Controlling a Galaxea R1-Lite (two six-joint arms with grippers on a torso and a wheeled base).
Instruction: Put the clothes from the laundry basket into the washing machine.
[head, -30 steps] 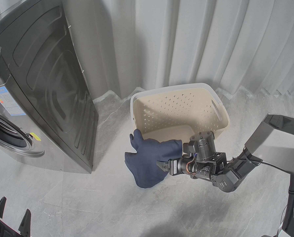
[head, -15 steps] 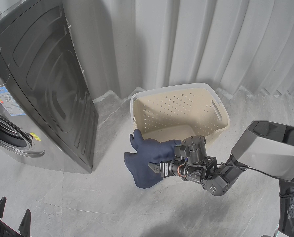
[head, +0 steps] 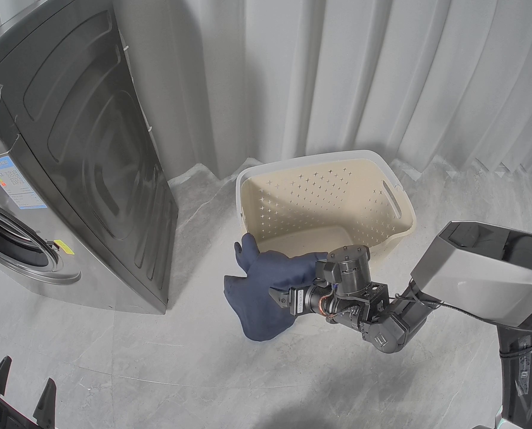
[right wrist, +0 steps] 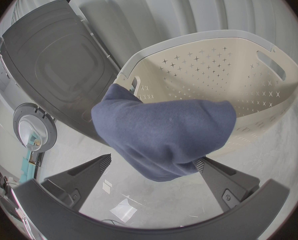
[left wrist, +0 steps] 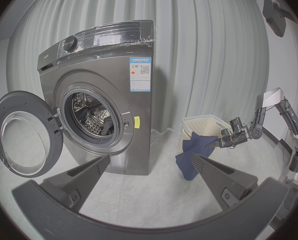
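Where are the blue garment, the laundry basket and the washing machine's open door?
blue garment point(head: 257, 311), head view, on its hanging lower fold.
laundry basket point(head: 319, 201), head view, on its far wall.
washing machine door point(left wrist: 22, 134), left wrist view, on its round window.

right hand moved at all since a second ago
Yes. In the head view the right hand has shifted left, toward the washing machine, measured against the laundry basket, which stayed put.

Fingertips of R gripper point(head: 278, 297) partly hidden by navy cloth point(head: 257, 296), washer point(head: 81, 150) cut off by head view's left edge, dark thing point(left wrist: 106, 126) in drum point(left wrist: 87, 112) too small to ID.
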